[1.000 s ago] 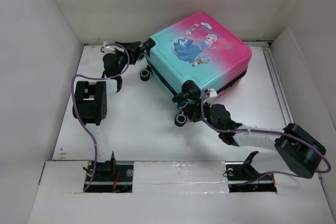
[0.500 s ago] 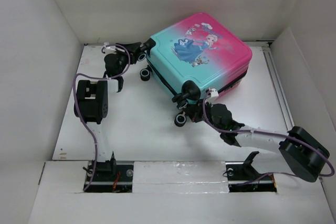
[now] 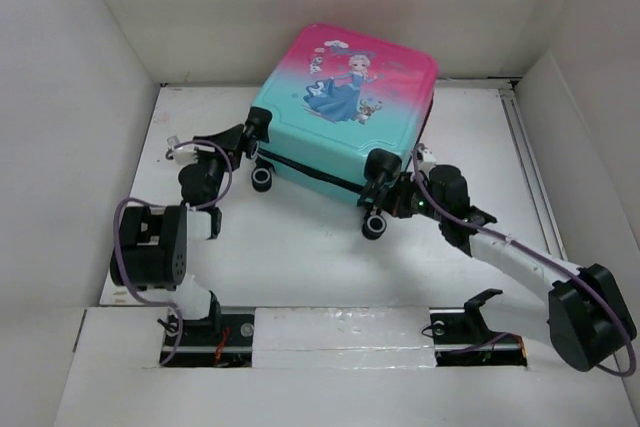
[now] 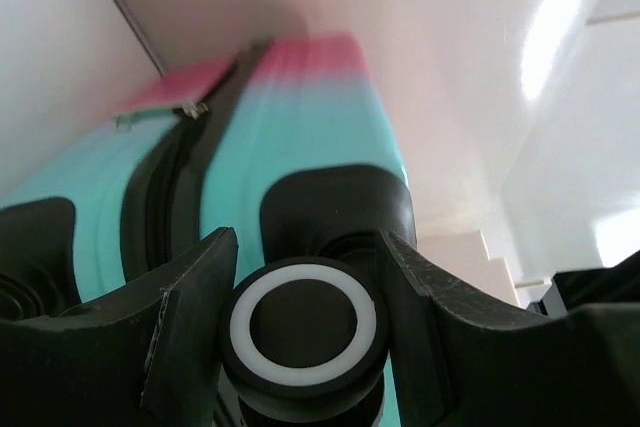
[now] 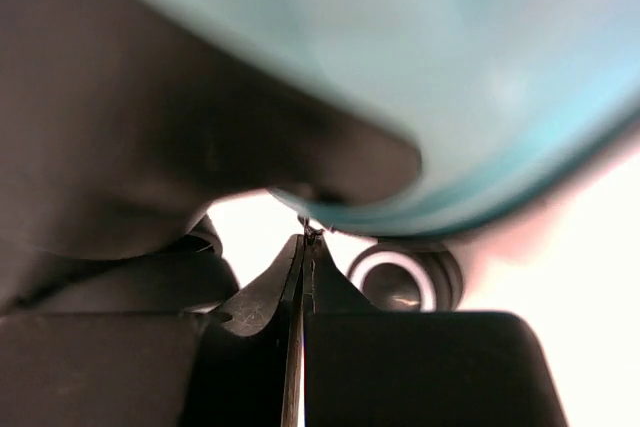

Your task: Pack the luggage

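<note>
A: Left jaws?

B: Clamped on the corner wheel [image 4: 303,325] of the luggage [image 4: 300,147], with a dark finger [image 4: 185,322] tight against each side of its black hub and white ring. Seen from above, at the case's left corner.

A: Right jaws?

B: Pressed together, with the fingertips [image 5: 268,292] meeting in a thin line just below the teal shell's edge. At the very tips, a tiny glint, too small to name. Just right of them, a second wheel [image 5: 402,282], blurred. From above, tucked in at the case's near right corner, beside a black wheel housing.

A: Whereabouts of the luggage?

B: Flat on the white bench [image 3: 290,247], toward the far side and roughly centred, printed face up. Pink end far, close to the back wall [image 3: 300,7]; teal end near, with the wheels. Set at a slight angle, with the right corner nearer than the left. Along the near side, a dark seam between the two halves. Below that seam, a lower left wheel [image 3: 262,179] down on the bench.

A: Beyond that?

B: Left arm [image 3: 150,247] folded up from the near-left base. Right arm [image 3: 520,262] stretched in from the near right. White walls at left, right and far sides.
</note>
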### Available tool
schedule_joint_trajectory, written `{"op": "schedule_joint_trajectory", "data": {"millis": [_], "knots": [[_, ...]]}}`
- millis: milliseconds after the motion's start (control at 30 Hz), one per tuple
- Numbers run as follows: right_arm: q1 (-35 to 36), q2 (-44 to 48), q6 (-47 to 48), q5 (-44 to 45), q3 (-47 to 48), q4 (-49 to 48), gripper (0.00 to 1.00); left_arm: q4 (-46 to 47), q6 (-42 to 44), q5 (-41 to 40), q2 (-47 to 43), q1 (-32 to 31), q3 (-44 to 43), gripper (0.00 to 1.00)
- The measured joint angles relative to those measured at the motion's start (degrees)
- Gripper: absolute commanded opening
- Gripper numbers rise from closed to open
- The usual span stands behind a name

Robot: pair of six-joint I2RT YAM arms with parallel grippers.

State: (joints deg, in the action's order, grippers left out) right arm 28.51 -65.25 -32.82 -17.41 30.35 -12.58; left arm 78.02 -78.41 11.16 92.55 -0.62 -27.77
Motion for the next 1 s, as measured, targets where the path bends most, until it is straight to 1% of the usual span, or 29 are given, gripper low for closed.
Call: {"op": "schedule_joint_trajectory", "data": {"millis": [67, 133, 200, 267, 333, 367, 467, 567, 633, 733, 833, 967, 1000], "knots": [[-4.1, 0.0, 0.3, -1.1, 2.1, 4.0, 0.00, 0.0, 1.0, -0.5, -4.4, -0.9, 4.3, 0.00], [-7.8, -0.2, 0.5, -1.5, 3.4, 5.9, 0.00, -0.9, 2.6, -1.6, -9.5, -3.3, 8.0, 0.00], [-9.9, -0.3, 0.5, 2.1, 3.5, 4.8, 0.00, -3.8, 5.1, -3.9, -15.0, -6.9, 10.2, 0.00], [-9.1, -0.2, 0.6, 6.0, 2.5, 2.6, 0.00, -8.4, 7.8, -7.9, -20.3, -10.5, 11.0, 0.00], [-5.9, -0.2, -0.3, 11.7, -1.6, -3.8, 0.00, -13.0, 10.5, -12.5, -24.2, -13.6, 11.0, 0.00], [-2.8, -0.4, -0.3, 14.0, -4.2, -8.0, 0.00, -15.2, 11.7, -14.3, -25.6, -15.3, 11.0, 0.00], [6.2, -1.5, 1.0, 27.5, -9.3, -19.9, 0.00, -18.6, 13.9, -18.3, -28.3, -19.0, 11.0, 0.00], [13.2, -5.4, 3.3, 38.7, -9.7, -25.9, 0.00, -19.2, 14.6, -19.4, -28.8, -21.1, 10.9, 0.00], [15.7, -8.4, 4.6, 43.4, -9.1, -28.8, 0.00, -19.2, 14.8, -19.6, -28.8, -22.5, 10.9, 0.00], [16.7, -12.5, 5.7, 43.1, -5.7, -29.5, 0.00, -19.2, 15.0, -19.0, -28.5, -25.1, 10.8, 0.00], [17.6, -16.0, 6.4, 38.0, -2.2, -29.2, 0.00, -19.1, 15.0, -17.0, -27.9, -27.4, 10.2, 0.00], [20.7, -23.0, 6.2, 28.2, 4.1, -29.6, 0.00, -19.5, 15.2, -14.2, -27.5, -30.0, 9.6, 0.00], [21.0, -23.6, 6.1, 27.5, 4.7, -29.8, 0.00, -19.9, 15.2, -13.3, -27.5, -30.6, 9.3, 0.00]]}}
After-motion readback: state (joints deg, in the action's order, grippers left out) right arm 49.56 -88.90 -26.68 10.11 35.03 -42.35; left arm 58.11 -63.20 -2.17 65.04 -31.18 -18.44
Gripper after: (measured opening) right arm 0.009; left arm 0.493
